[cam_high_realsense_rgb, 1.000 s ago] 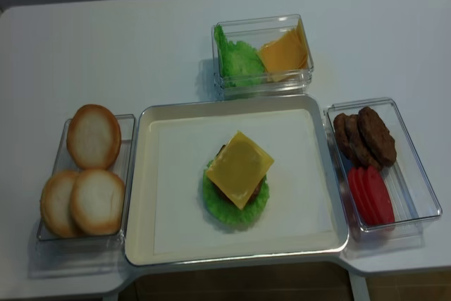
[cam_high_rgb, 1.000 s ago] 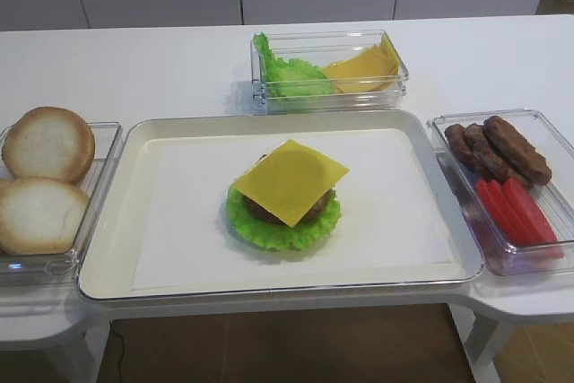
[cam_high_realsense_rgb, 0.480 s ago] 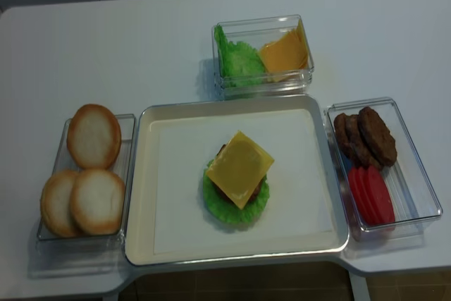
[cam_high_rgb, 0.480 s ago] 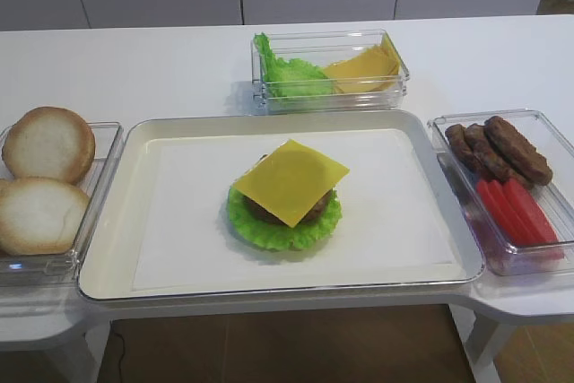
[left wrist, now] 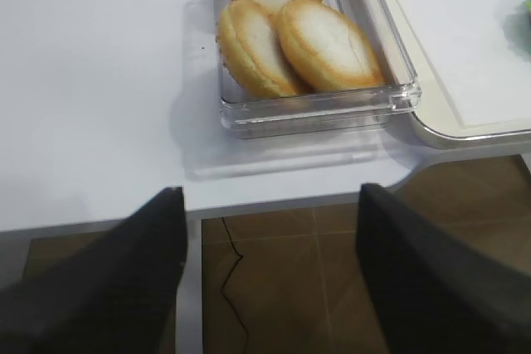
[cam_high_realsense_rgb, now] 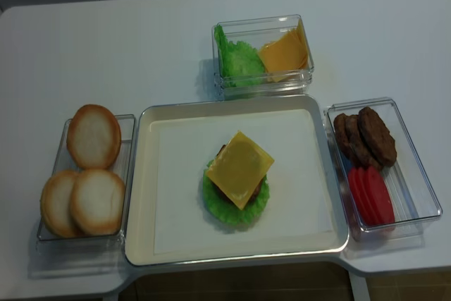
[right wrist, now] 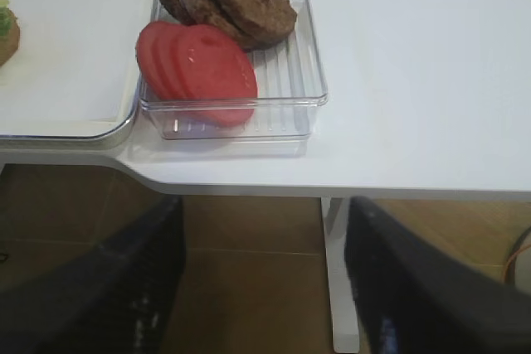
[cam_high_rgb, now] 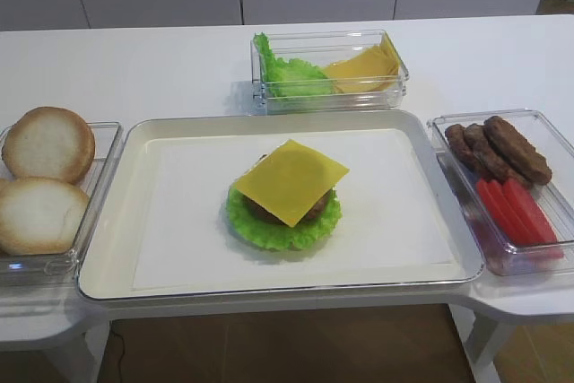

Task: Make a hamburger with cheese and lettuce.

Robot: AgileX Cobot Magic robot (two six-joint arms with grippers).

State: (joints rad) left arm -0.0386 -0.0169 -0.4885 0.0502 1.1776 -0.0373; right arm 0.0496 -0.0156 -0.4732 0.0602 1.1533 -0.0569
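Note:
On the middle of the white tray point(cam_high_rgb: 184, 221) lies the lettuce point(cam_high_rgb: 269, 232), a frilly green leaf. The brown hamburger patty point(cam_high_rgb: 257, 212) rests on it, and the square yellow cheese point(cam_high_rgb: 290, 179) lies on top, turned cornerwise. The same stack shows from above, the cheese point(cam_high_realsense_rgb: 239, 168) over the lettuce point(cam_high_realsense_rgb: 227, 211). Neither gripper shows in the high views. My right gripper point(right wrist: 265, 205) is open and holds nothing; it hangs over the floor before the table's front edge. My left gripper point(left wrist: 271, 192) is likewise open with nothing in it, in front of the table's edge.
A clear box of pale buns point(cam_high_rgb: 45, 177) stands left of the tray, close ahead of the left gripper point(left wrist: 290, 39). Behind the tray a box point(cam_high_rgb: 327, 69) holds green leaves and cheese slices. Right of the tray a box point(right wrist: 224, 47) holds brown patties and tomato slices.

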